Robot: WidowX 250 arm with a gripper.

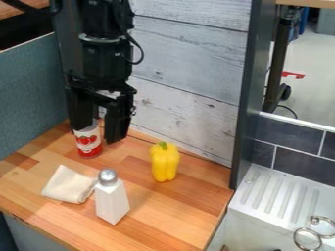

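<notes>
Red-and-white can (89, 147) partly behind the fingers (118, 122), spread apart and released.

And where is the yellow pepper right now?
In the camera view, the yellow pepper is on the wooden counter, right of the can and to the upper right of the white shaker.

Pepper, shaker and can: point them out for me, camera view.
Pepper (165, 164), camera view: middle of its yellow body.
Shaker (112, 200), camera view: middle of its white body.
Can (89, 143), camera view: front of its label.
</notes>
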